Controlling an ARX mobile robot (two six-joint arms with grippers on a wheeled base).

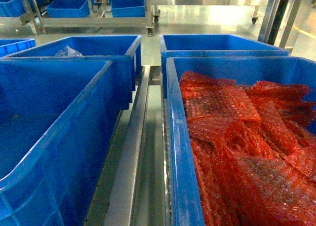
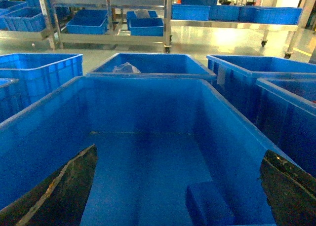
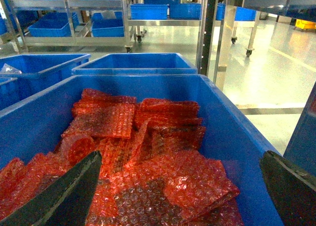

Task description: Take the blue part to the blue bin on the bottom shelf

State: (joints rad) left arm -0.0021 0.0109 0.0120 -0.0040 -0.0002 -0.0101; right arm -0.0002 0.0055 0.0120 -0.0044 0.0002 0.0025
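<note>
Above blue bin (image 2: pixel 148 152), spread fingers (image 2: pixel 59 191)

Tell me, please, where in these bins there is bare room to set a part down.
The near left bin has a bare floor between its walls, apart from one small blue part near the front right corner. The near right bin is crowded: red bubble-wrap bags cover its floor. Both open grippers, left and right, hover above.
</note>
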